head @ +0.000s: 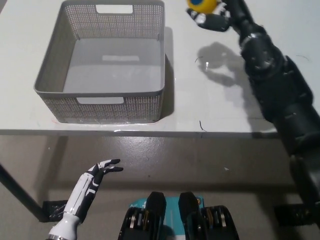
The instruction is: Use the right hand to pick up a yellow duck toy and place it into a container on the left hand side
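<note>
One yellow duck toy, cut off by top edge, gripped in black right hand above bench. Grey basket left. White left hand open, in front of bench.

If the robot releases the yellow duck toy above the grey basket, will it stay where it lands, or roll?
The yellow duck toy, held in the right hand, looks rounded, so it would probably roll or bounce a little. The grey basket has a flat floor and tall mesh walls, which should contain it. The left hand rests in front of the table.
</note>
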